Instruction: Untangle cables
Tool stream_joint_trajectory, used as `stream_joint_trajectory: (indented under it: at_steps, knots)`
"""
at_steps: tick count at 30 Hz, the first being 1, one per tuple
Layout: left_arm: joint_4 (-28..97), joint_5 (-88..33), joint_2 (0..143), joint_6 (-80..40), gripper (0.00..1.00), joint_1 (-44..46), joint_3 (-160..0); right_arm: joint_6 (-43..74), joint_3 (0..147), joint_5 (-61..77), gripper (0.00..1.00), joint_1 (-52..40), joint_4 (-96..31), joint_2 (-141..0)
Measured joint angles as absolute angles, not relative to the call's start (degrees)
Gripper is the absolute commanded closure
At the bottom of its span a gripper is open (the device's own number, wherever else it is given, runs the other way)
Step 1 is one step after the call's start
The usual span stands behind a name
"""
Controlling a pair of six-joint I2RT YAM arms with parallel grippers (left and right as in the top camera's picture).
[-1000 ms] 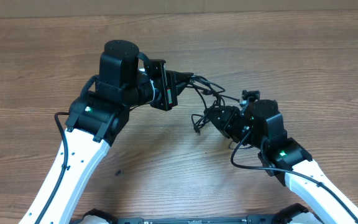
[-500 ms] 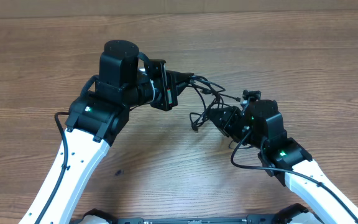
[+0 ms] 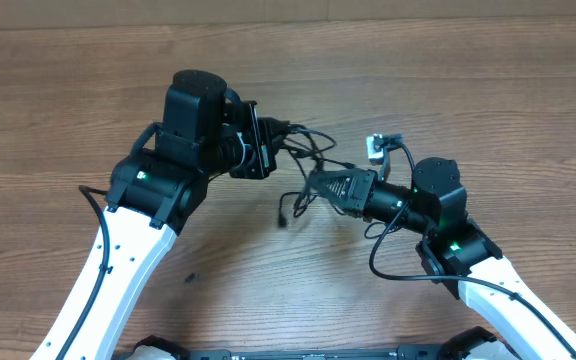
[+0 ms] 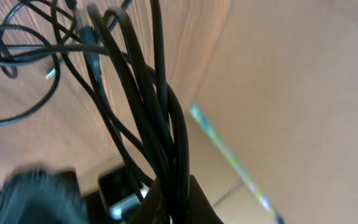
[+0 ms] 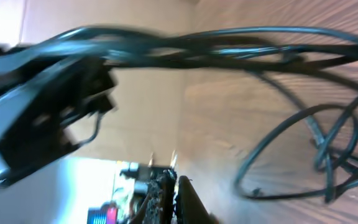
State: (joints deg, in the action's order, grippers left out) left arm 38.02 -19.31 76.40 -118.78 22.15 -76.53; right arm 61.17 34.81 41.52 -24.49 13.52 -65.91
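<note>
Right wrist view is smearing badly. The right claw (image 5: 169, 199) is showing only as a dark wedge at the bottom edge, its fingers sitting close together. Whether any strand is passing between them, I cannot tell. From overhead, the right claw's tip is pointing into the tangle, and its own body is covering the contact point.

In the left wrist view the left claw (image 4: 174, 199) is getting cut off by the lower edge, but a thick bundle is running straight down into it. It is clamping closed on that bundle.

The cables (image 3: 306, 160) are hanging in the gap between the two claws, above the middle of the tabletop (image 3: 488, 90). They are thin, black and glossy, with several strands crossing and looping over one another rather than lying apart. Near the left claw they are bunching tight and parallel. Farther out they are fanning into open loops. One strand is trailing away from the knot toward the near side and ending over bare wood. Whether the lower loops are touching the wood is hard to judge. A small pale tip is showing on one strand in the left wrist view — too small to identify.
</note>
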Motion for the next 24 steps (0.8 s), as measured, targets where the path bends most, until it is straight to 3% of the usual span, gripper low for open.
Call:
stream_joint_trajectory:
  at_steps: [7,8,10,15,20,24]
  knots:
    - [37.52,-16.56,76.40,-118.78,0.96,22.15,-76.53,59.11,34.81,43.03,0.95,-24.49,7.03,-65.91]
    - [37.39,-16.43,76.40,-118.78,0.96,22.15,-76.53,59.09,34.81,42.59,0.91,-24.49,5.37,-65.91]
    - [37.28,-16.23,76.40,-118.78,0.96,22.15,-76.53,59.20,34.81,40.38,0.71,-24.49,2.07,-65.91]
    - [36.73,-17.15,76.40,-118.78,0.96,22.15,-76.53,58.52,34.76,36.10,0.54,-24.49,-0.27,-65.91]
    - [34.28,-21.30,76.40,-118.80,0.96,22.15,-76.53,58.46,34.76,33.71,0.56,-24.49,-0.30,-65.91]
    - [32.38,-24.95,76.40,-118.83,0.96,22.15,-76.53,58.41,34.76,32.75,0.64,-24.49,-0.30,-66.04]
